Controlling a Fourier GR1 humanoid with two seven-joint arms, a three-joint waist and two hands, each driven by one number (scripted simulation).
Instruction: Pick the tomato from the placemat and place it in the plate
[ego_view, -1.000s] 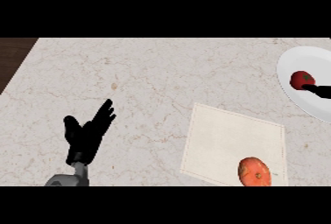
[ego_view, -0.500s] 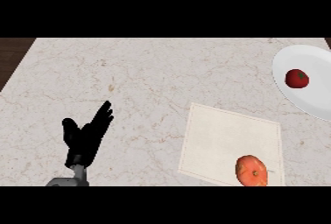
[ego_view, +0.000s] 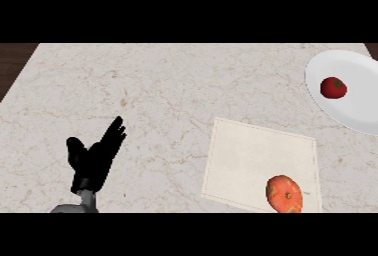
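A red tomato (ego_view: 334, 87) with a green stem lies in the white plate (ego_view: 353, 107) at the right edge of the head view. The beige placemat (ego_view: 255, 160) lies flat on the marble counter, right of centre. My left hand (ego_view: 94, 160) stands at the lower left with straight fingers pointing up, holding nothing, far from the placemat. My right hand shows nowhere in the view.
An orange round fruit (ego_view: 285, 194) sits on the placemat's near right corner. The counter's dark left edge (ego_view: 11, 67) runs along the far left. Bare marble counter (ego_view: 170, 90) lies between my left hand and the plate.
The black right hand seen beside the tomato a second ago has left the view. The tomato stays in the plate. The view has shifted slightly; my left hand holds its pose.
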